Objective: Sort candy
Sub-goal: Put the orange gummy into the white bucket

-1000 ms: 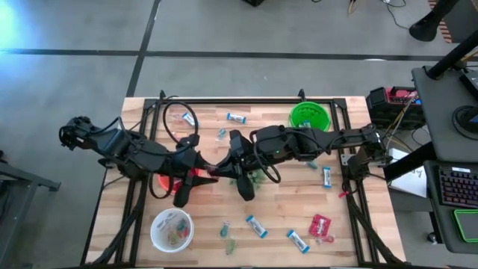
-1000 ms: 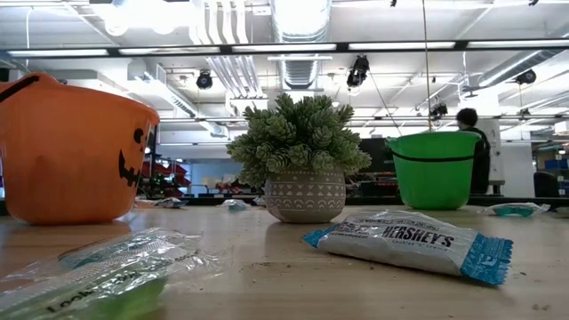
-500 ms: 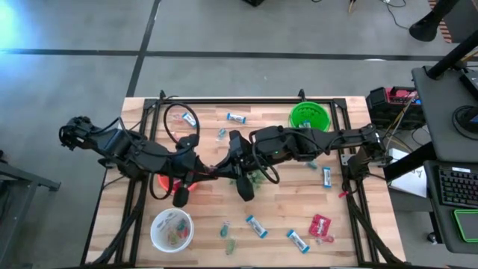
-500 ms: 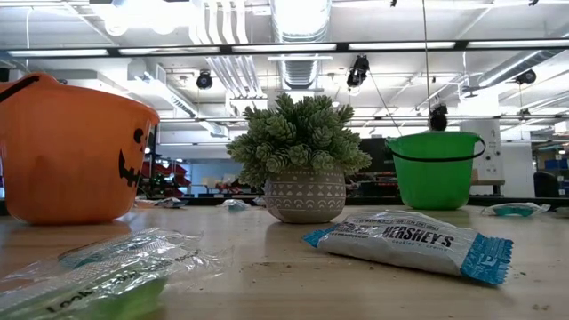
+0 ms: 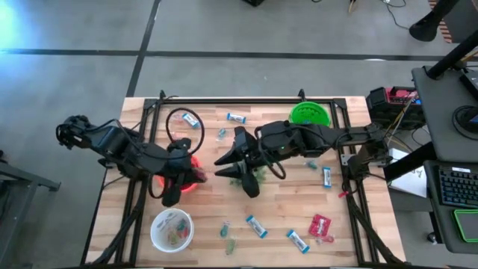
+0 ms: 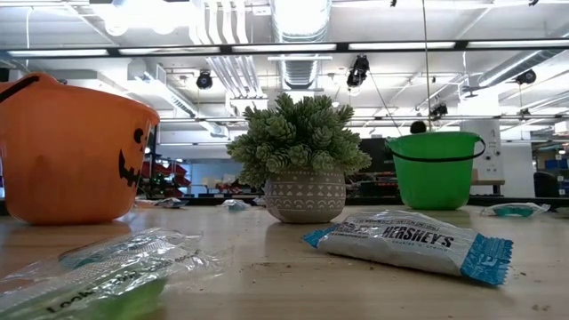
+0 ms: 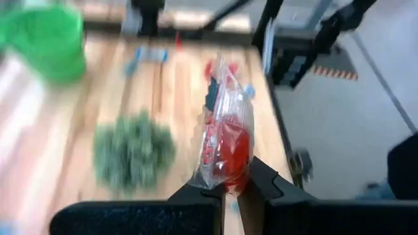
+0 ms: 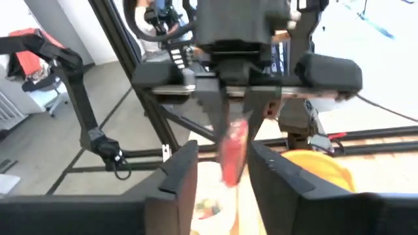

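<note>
Left wrist view: red candy packet (image 7: 225,140) pinched by left tool (image 7: 230,190) above orange bucket (image 5: 188,173); right tool (image 8: 224,171) spread nearby.

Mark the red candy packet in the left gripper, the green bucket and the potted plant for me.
red candy packet (image 7: 225,147): left wrist view, packet's red middle.
green bucket (image 6: 436,173): low view, front wall.
potted plant (image 6: 305,196): low view, patterned pot.
</note>
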Available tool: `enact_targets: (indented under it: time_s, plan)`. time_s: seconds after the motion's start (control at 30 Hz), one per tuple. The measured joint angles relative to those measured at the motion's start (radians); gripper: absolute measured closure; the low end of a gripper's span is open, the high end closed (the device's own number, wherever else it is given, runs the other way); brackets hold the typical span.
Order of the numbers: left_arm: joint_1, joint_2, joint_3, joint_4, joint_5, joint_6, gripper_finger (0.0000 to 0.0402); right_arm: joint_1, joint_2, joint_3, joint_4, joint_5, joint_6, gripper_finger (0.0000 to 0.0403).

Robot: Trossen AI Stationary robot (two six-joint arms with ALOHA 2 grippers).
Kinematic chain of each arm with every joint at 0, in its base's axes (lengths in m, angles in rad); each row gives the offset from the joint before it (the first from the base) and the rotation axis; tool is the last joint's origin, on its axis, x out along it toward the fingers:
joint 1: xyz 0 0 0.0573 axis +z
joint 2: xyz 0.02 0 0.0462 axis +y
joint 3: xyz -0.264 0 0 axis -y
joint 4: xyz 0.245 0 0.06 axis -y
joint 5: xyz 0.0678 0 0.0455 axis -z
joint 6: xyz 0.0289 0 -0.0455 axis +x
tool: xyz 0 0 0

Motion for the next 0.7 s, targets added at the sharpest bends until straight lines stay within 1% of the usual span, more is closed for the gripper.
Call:
enact_targets:
  time_s: [0.1, 0.27, 0.43, 0.57, 0.7]
  plan:
    - [-0.022, -0.012, 0.0, -0.128, 0.046, -0.104, 0.04, 0.0, -0.012, 0.018, -0.101, 0.003, 0.018, 0.0256]
    - [-0.081, -0.02, 0.0, -0.247, 0.152, -0.239, 0.04, -0.005, -0.033, 0.064, -0.297, 0.016, 0.038, 0.0246]
    - [-0.156, -0.01, -0.006, -0.283, 0.255, -0.357, 0.04, -0.007, -0.032, 0.092, -0.486, 0.123, 0.069, 0.0246]
    - [-0.22, 0.003, -0.022, -0.295, 0.309, -0.422, 0.04, -0.007, -0.032, 0.097, -0.614, 0.222, 0.072, 0.0246]
    - [-0.269, 0.021, -0.032, -0.366, 0.321, -0.489, 0.04, -0.01, -0.031, 0.097, -0.728, 0.242, 0.125, 0.0248]
